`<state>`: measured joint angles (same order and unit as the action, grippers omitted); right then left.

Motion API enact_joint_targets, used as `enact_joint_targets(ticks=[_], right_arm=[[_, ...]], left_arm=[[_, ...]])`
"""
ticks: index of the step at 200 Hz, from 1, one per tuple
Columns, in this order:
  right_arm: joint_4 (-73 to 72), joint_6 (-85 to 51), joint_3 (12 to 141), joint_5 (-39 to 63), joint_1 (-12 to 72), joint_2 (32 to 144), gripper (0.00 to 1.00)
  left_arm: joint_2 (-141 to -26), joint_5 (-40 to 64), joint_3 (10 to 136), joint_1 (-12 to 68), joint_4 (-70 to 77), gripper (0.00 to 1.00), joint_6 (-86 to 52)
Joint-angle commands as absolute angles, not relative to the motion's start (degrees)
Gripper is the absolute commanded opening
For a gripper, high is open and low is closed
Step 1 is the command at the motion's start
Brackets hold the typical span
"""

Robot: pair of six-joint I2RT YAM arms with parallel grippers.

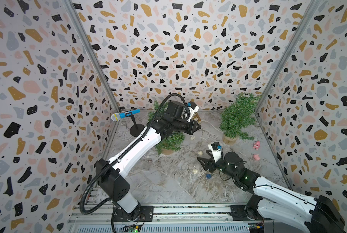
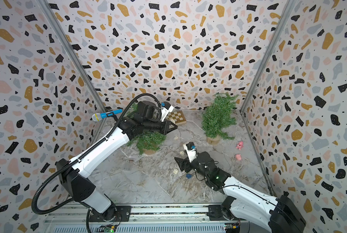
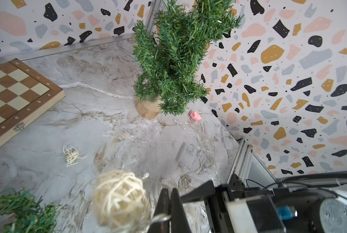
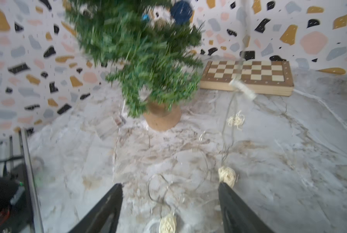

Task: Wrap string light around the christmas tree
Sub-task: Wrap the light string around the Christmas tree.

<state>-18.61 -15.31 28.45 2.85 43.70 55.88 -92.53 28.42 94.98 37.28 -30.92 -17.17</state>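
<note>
Our left gripper (image 3: 169,190) clamps the string light (image 3: 120,198), fingers together; our right gripper (image 1: 202,156) holds its fingers apart, christmas tree (image 1: 169,141) at ten o'clock.

Wide-spread hand (image 4: 170,184) over loose string light (image 4: 227,175)

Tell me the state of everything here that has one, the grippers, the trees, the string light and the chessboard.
Left gripper: shut on the string light.
Right gripper: open, holding nothing.
String light: partly lifted by the left gripper, the rest loose on the table.
Tree by the left arm: standing, no light wrapped that I can see.
Corner tree: standing, bare.
Chessboard: closed, lying flat.
</note>
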Motion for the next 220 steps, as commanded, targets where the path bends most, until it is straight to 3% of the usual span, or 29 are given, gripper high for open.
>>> enact_joint_targets(ticks=[1, 54, 77, 95, 111, 123, 138, 157, 183, 220], right_arm=[[-20.78, -14.50, 33.80, 4.21, 40.15, 58.37, 0.86], [-27.81, -14.16, 39.83, 1.87, 39.90, 66.27, 0.87], [-30.45, -15.97, 40.88, 0.91, 39.75, 69.65, 0.80], [-29.97, -18.11, 41.83, -0.20, 38.46, 70.62, 0.61], [-30.07, -21.48, 41.26, 1.03, 36.04, 70.41, 0.29], [-29.68, -23.82, 40.81, 2.54, 34.33, 70.34, 0.12], [-28.65, -24.97, 39.94, 4.15, 33.81, 69.85, 0.04], [-27.25, -25.29, 37.71, 6.38, 34.51, 68.11, 0.01], [-22.43, -23.88, 35.22, 7.90, 36.29, 65.14, 0.01], [-17.40, -23.32, 35.43, 12.94, 39.05, 62.99, 0.01]], left_arm=[[-91.34, 30.76, 95.04, 37.18, -32.84, 0.00, -15.33], [-90.14, 32.32, 92.47, 37.18, -32.30, 0.00, -14.41], [-89.75, 32.68, 91.93, 37.18, -31.87, 0.00, -14.51], [-88.94, 32.97, 90.06, 37.17, -30.85, 0.00, -14.68], [-88.31, 32.44, 88.25, 37.16, -30.07, 0.01, -14.48], [-87.98, 31.42, 86.94, 37.18, -29.57, 0.07, -14.24], [-87.98, 30.34, 86.24, 37.18, -29.29, 0.12, -14.09], [-86.99, 29.51, 85.54, 36.71, -29.89, 0.18, -13.68], [-82.93, 28.33, 81.28, 35.48, -30.45, 0.40, -12.87], [-71.31, 27.35, 67.84, 35.07, -27.83, 0.61, -11.58]])
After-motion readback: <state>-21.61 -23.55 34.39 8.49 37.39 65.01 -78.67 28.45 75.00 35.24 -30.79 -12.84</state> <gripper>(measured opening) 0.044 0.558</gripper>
